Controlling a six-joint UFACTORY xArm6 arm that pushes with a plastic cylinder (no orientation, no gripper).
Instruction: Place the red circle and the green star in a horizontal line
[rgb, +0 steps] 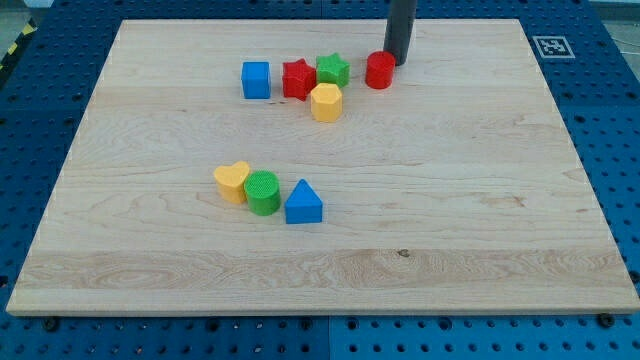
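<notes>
Red circle (379, 71) sitting near view's top, just right of green star (333, 69), small gap between, both nearly level already. Your tip (395, 63) touching circle's upper right edge. No jaws on this rig, only rod. You're advised nudging gently, keeping circle level with star, avoiding red star (297, 79) and yellow hexagon (326, 102). Counting eight blocks: two red, two green, two yellow, two blue.
</notes>
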